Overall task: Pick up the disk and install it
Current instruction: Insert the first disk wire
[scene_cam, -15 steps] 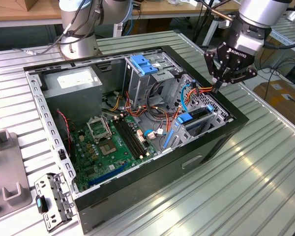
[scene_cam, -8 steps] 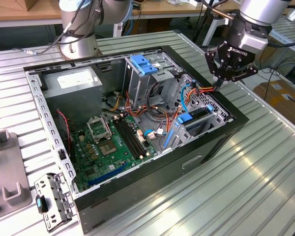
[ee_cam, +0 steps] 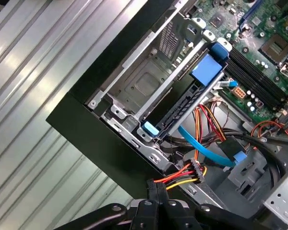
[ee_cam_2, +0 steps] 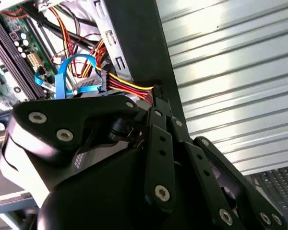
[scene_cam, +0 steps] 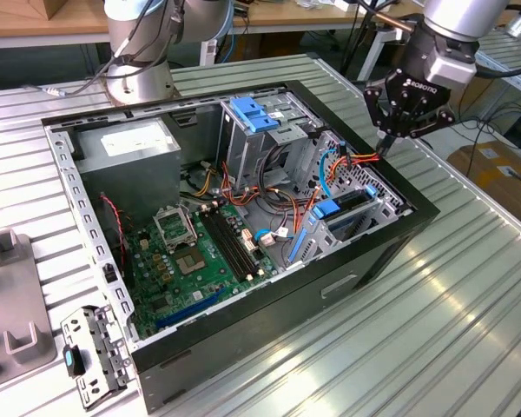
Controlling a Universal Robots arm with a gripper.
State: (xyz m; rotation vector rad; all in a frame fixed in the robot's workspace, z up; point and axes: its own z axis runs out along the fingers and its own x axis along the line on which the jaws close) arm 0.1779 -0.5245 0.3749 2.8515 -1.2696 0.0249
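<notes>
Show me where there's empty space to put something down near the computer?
The ribbed metal table lies bare on the exterior view's right of the open computer case. Inside the case it is crowded: green circuit board, tangled coloured wires, drive cage. The gripper hovers over the case's far corner.

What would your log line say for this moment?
gripper: shut on plug | place: case rim, beside drive bay
</notes>
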